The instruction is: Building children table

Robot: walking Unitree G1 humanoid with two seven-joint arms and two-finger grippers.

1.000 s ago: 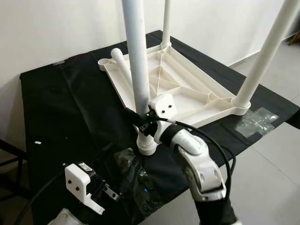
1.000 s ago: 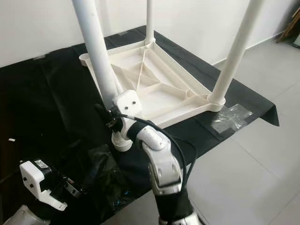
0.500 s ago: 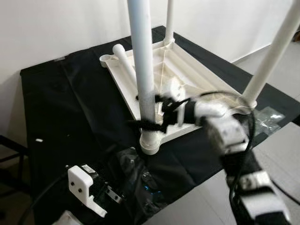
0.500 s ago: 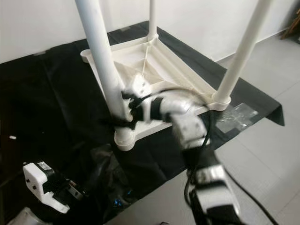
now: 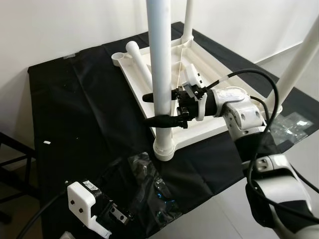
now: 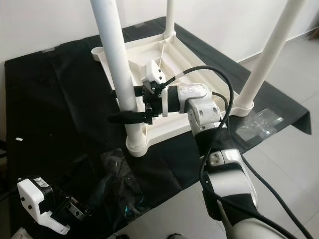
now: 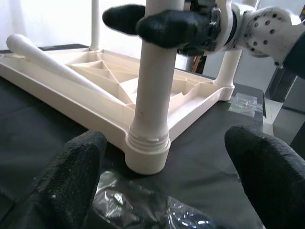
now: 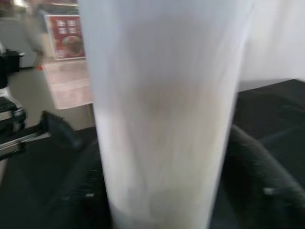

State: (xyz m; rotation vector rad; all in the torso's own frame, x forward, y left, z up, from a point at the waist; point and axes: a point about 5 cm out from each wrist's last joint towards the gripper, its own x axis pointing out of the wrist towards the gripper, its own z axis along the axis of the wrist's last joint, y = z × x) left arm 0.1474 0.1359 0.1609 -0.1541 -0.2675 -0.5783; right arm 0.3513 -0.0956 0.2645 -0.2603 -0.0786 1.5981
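The robot is fixing a leg (image 5: 163, 74) into the near corner of the upside-down little table (image 5: 209, 84), which is lying on the black worktop (image 5: 75, 109). The right hand (image 5: 158, 109) is reaching in sideways, its fingers squeezing the leg. Next it probably needs to twist or push it tight, while the left hand (image 7: 162, 176) is waiting low, fingers wide apart.

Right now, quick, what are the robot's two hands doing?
Left gripper: open, holding nothing, low near the black cloth.
Right gripper: fingers around the near table leg; whether it grips tight cannot be told.
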